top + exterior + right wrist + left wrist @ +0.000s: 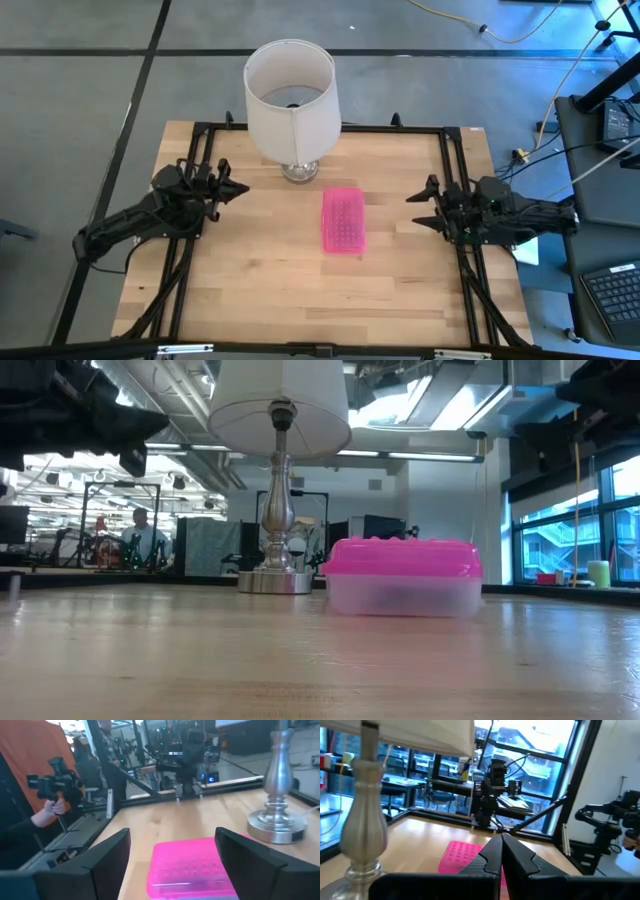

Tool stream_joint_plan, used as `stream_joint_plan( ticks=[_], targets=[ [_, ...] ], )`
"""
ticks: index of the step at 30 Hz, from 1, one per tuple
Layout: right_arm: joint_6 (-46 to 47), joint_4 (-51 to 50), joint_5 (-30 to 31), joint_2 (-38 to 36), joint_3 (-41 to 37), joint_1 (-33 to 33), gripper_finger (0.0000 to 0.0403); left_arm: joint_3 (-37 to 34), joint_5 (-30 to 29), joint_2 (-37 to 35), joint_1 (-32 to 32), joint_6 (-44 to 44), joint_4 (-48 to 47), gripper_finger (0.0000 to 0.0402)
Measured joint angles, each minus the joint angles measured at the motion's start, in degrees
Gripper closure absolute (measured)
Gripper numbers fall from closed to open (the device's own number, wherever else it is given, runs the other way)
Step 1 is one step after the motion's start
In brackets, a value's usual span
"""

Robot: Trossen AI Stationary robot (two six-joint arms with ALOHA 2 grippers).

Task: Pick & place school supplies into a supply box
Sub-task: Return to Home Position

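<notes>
While poised at the left edge of the table [260, 280], pinched fully together and holding nothing: left gripper [501, 840]. At the right edge, fingers spread wide, nothing between them: right gripper [172, 840]. Mid-table, pink lid down, near the lamp [291, 95] base, well apart from both: supply box [343, 220].

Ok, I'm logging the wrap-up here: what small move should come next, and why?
Probably just shutting the right gripper where it sits at the right edge of the table. The supply box lies mid-table with its pink lid on, nothing lies loose around it, and the left gripper is shut at the left edge.
</notes>
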Motion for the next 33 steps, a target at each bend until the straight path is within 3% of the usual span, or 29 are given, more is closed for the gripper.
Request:
stream_joint_plan(
  ticks=[17, 24, 33],
  targets=[
    [-4.36, 1.37, -0.21, -0.42, -0.34, -0.19, 0.0108, -0.64, -0.21, -0.85, 2.07, 6.01, -1.78, 0.0398],
    [-3.89, 14.95, -2.82, -0.45, -8.66, -0.19, 0.0108, -0.64, -0.21, -0.87, 2.05, 6.06, -1.74, 0.0398],
    [-6.02, 11.25, -0.56, -0.44, -8.48, -0.19, 0.0108, -0.64, -0.24, -0.87, 2.05, 6.05, -1.76, 0.0398]
  ],
)
